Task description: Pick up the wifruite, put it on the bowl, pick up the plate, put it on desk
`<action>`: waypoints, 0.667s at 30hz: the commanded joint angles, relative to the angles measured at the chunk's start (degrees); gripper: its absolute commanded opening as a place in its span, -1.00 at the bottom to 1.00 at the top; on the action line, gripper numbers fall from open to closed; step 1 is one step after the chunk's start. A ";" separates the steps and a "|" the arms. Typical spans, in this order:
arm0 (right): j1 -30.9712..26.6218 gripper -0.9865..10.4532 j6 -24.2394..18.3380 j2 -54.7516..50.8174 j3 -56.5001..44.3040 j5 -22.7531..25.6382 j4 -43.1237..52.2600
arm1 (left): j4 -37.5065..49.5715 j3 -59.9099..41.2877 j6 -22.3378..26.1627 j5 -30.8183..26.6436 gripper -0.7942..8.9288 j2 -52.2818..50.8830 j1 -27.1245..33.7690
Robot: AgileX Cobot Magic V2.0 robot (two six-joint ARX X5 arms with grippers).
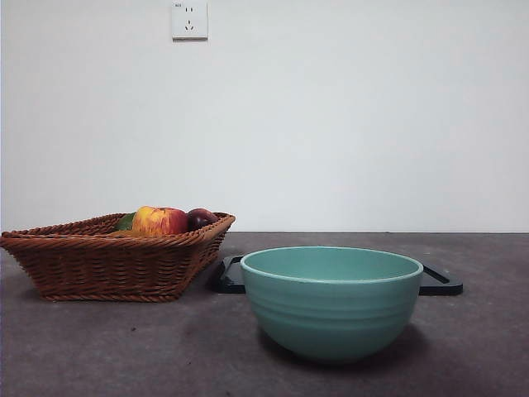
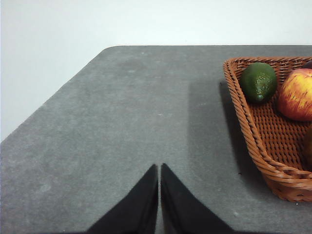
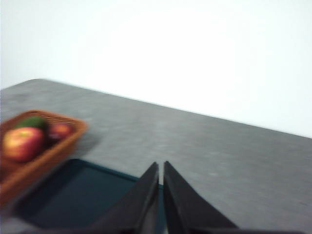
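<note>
the teal-green bowl [image 1: 332,301] is sitting nearest on the dark grey desk [image 1: 99,347], right of centre. just behind it a dark flat tray [image 1: 440,283] is lying on the desk, its ends showing either side of the bowl. to the left, a wicker basket [image 1: 107,256] is holding a red-and-yellow apple [image 1: 159,221], a dark purple fruit [image 1: 201,218] and a green avocado [image 2: 258,81]. the wifruite cannot be made out clearly. the left gripper [image 2: 159,168] is hovering over bare desk beside the basket, its jaws pressed together on nothing. the right gripper [image 3: 161,165] is hanging above the tray, jaws likewise closed and empty.
</note>
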 commanded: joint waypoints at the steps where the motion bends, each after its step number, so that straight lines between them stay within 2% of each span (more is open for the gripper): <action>1: -2.47 -0.81 -0.87 -4.11 -5.57 2.36 3.63 | -2.23 -0.42 0.28 -0.33 -0.82 -0.13 0.11; 9: -6.99 -0.81 -0.79 -15.21 -18.03 4.31 7.91 | -2.23 -0.42 0.28 -0.33 -0.82 -0.13 0.11; 20: -7.76 -0.81 0.72 -22.97 -27.23 5.57 7.87 | -2.23 -0.42 0.28 -0.33 -0.82 -0.13 0.11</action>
